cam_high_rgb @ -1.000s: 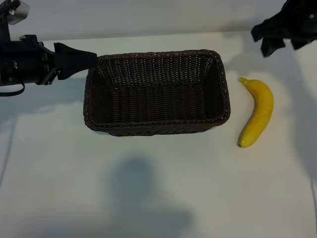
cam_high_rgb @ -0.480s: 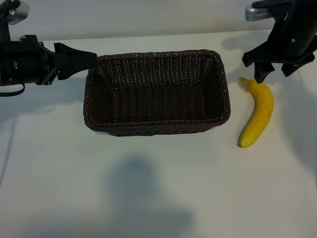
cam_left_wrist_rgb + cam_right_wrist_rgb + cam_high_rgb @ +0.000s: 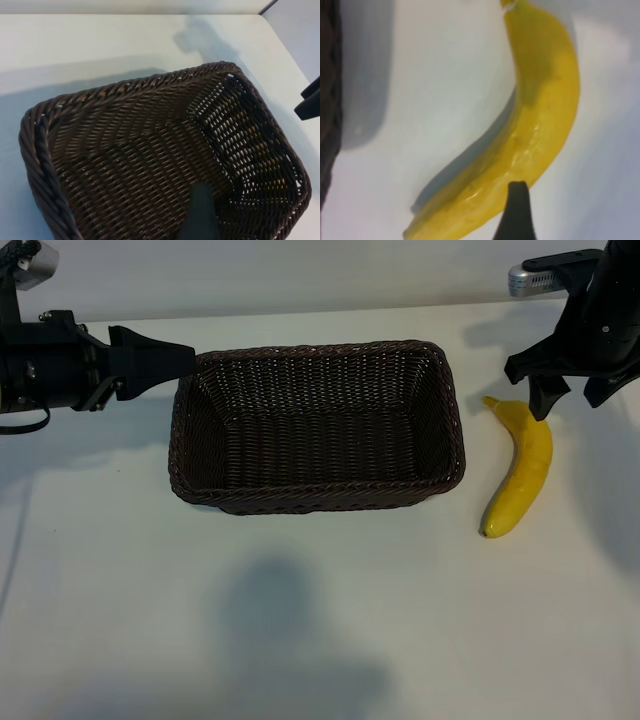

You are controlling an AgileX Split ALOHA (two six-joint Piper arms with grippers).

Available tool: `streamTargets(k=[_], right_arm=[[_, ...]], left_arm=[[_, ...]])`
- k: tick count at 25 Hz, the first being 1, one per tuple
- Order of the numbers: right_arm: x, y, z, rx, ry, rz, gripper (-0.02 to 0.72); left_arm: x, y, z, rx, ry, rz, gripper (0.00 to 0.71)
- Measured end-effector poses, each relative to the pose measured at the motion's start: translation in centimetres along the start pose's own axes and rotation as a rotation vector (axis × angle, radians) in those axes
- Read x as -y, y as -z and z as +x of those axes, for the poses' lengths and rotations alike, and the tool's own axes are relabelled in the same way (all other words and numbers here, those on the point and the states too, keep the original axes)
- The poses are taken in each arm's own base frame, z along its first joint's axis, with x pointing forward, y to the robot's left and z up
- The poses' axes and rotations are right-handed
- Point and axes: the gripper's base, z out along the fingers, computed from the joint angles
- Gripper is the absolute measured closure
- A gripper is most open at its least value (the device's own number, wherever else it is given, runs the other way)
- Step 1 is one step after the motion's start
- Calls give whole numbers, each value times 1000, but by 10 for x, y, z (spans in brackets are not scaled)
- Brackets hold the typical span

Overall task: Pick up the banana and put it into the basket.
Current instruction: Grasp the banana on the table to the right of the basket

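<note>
Black arms [image 3: 50,365], silver wrist camera [image 3: 535,280]

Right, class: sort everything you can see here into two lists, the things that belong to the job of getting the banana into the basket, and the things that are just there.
Belongs to the job:
- banana, lying on the table beside the basket
- basket, nothing in it
- right hand, open above the banana's upper end

Just there:
- left hand, open, idle at the basket's far end
- white table

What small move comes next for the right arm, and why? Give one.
Probably lower the right gripper onto the banana and shift toward its middle: its open fingers hang over the stem end, nothing is held, and the basket is empty. The left gripper sits parked at the basket's end.
</note>
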Motion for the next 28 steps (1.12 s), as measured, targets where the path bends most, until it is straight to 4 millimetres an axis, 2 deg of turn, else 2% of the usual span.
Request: streamTargets(k=[13,19,28], right_arm=[[-6,-2,2,-24,18,-69,98],[-5,-28,-2,-71,8,-84,98],[-5,-45,-7,-66,-9,-89,98]], left_arm=[[0,0,0,0,0,-1,105],[0,0,0,0,0,-1,105],[0,0,0,0,0,0,105]])
